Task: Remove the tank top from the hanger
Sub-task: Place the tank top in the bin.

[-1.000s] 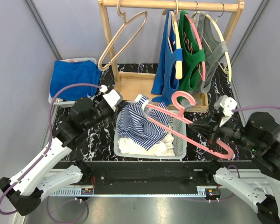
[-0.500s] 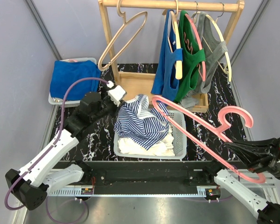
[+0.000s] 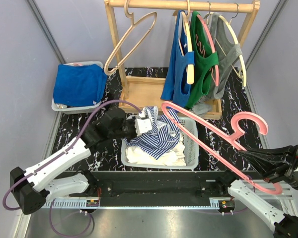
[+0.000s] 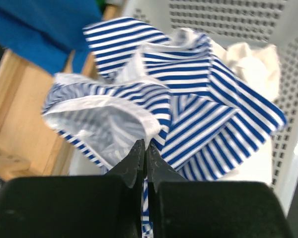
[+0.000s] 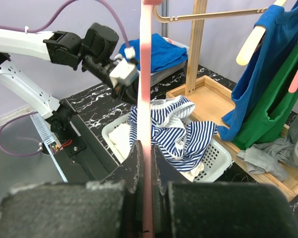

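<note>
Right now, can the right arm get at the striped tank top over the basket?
Probably not. The right end effector is shut on the pink hanger, whose long frame points toward the white basket, and the left end effector pinches the striped tank top there.

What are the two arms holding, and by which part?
Left tool pinches a fold of the blue-striped tank top near its edge. Right tool clamps the pink hanger on one long straight arm.
</note>
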{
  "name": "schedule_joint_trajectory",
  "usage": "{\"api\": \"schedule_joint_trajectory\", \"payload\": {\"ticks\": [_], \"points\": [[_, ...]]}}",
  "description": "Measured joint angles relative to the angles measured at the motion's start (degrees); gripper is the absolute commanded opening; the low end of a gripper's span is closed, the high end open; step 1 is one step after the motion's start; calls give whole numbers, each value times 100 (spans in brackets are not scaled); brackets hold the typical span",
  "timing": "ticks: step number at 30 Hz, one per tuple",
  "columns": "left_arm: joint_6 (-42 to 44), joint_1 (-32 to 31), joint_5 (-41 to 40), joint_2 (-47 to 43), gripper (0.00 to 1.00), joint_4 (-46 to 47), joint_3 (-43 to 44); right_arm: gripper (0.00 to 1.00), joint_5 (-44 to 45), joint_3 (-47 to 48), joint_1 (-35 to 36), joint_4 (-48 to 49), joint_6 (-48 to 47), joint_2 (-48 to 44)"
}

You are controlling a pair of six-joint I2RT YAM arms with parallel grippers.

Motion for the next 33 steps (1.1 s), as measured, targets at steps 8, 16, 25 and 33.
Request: {"api": "schedule_joint_trajectory", "payload": {"ticks": [8,16,25,33], "points": [[1086,-1279,177,310,21,-531,-214,0,234,-315,0,205,-13,79],[1993,-1969,-199,566,66,-433,-885,0,590,-949,0,542,-42,90],[2105,-2015,-372,592,99,-306,-1029,0,868,-1996,0,1259,-37,177],[2140,-2009,-1014,634,99,-289,708,0,874,-3276,0,1668,50,881]]}}
